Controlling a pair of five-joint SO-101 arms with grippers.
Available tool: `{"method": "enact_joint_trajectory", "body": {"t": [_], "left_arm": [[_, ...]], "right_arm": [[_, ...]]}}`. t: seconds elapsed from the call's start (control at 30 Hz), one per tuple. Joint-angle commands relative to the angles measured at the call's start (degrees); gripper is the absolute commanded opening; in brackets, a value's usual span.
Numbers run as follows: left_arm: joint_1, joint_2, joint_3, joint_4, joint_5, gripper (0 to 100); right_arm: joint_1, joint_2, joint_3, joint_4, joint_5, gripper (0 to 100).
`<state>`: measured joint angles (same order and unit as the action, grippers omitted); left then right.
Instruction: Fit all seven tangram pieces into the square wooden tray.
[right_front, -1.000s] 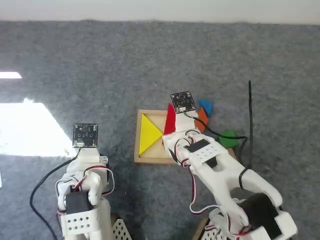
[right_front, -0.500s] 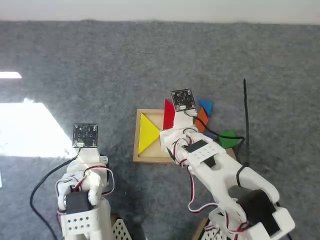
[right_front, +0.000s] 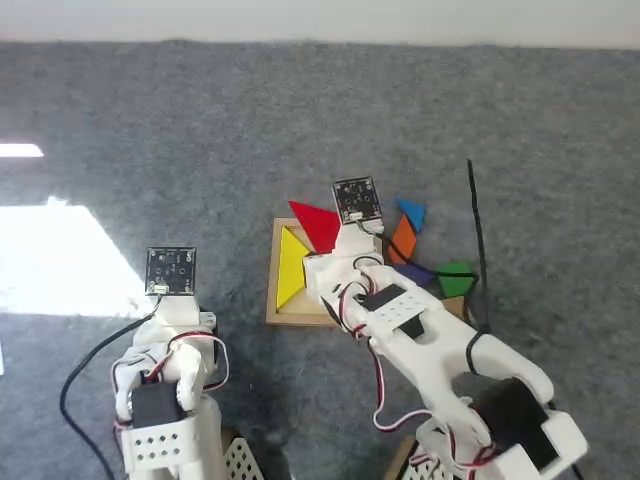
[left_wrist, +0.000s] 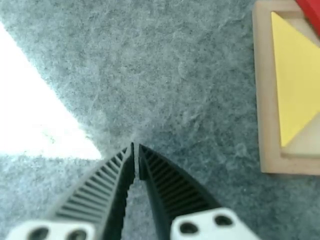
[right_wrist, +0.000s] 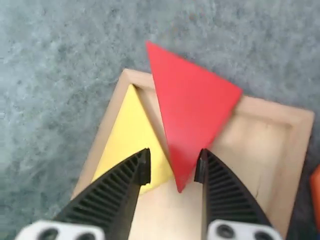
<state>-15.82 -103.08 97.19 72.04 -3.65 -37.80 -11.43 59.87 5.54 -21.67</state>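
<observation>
r gripper (right_wrist: 172, 161) pinches red triangle (right_wrist: 192, 105), now turned flat over tray (right_wrist: 275, 111); l gripper (left_wrist: 136, 150) closed.

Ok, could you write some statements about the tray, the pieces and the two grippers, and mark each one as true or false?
1. The yellow triangle lies inside the wooden tray. True.
2. The right gripper is empty. False: it grips the red triangle by one corner, above the tray.
3. The left gripper is shut and holds nothing. True.
4. The orange piece lies inside the tray. False: it lies on the carpet, outside the tray.
</observation>
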Motion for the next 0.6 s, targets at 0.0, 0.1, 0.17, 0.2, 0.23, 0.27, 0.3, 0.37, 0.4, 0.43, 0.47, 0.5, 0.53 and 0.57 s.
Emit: {"method": "enact_joint_trajectory", "body": {"t": [0.0, 0.1, 0.17, 0.2, 0.23, 0.27, 0.3, 0.37, 0.4, 0.43, 0.47, 0.5, 0.53, 0.57], "left_arm": [[-0.4, -1.1, -0.7, 0.2, 0.1, 1], [-0.4, -1.1, -0.7, 0.2, 0.1, 1], [-0.4, -1.1, -0.7, 0.2, 0.1, 1], [-0.4, -1.1, -0.7, 0.2, 0.1, 1], [-0.4, -1.1, -0.7, 0.2, 0.1, 1], [-0.4, -1.1, -0.7, 0.2, 0.1, 1], [-0.4, -1.1, -0.7, 0.2, 0.1, 1], [-0.4, -1.1, -0.7, 0.2, 0.1, 1], [-0.4, -1.1, -0.7, 0.2, 0.1, 1], [-0.4, -1.1, -0.7, 0.2, 0.1, 1], [-0.4, -1.1, -0.7, 0.2, 0.1, 1], [-0.4, -1.1, -0.7, 0.2, 0.1, 1], [-0.4, -1.1, -0.7, 0.2, 0.1, 1], [-0.4, -1.1, -0.7, 0.2, 0.1, 1]], "right_arm": [[-0.7, -7.7, -2.3, -0.7, -0.4, 16.6], [-0.7, -10.0, -4.0, -2.7, 0.7, 16.5], [-0.7, -9.7, -6.1, -2.3, 0.8, 16.5], [-1.2, -8.9, -6.9, -2.3, 0.8, 16.5], [-1.5, -7.8, -7.9, -2.3, 0.9, 16.5], [-1.7, -6.3, -8.9, -2.7, 0.9, 16.5], [-2.1, -4.4, -9.9, -2.7, 0.9, 16.5], [-2.9, -0.1, -12.8, -2.8, 0.9, 16.5], [-3.0, 2.0, -14.3, -2.8, 0.9, 16.5], [-3.2, 4.2, -15.9, -2.8, 0.9, 16.5], [-3.3, 6.1, -17.4, -2.8, 0.8, 16.5], [-3.6, 8.0, -18.6, -2.8, 0.8, 16.5], [-3.9, 9.6, -19.6, -2.8, 0.8, 16.5], [-4.0, 11.0, -20.4, -2.8, 0.8, 16.5]]}}
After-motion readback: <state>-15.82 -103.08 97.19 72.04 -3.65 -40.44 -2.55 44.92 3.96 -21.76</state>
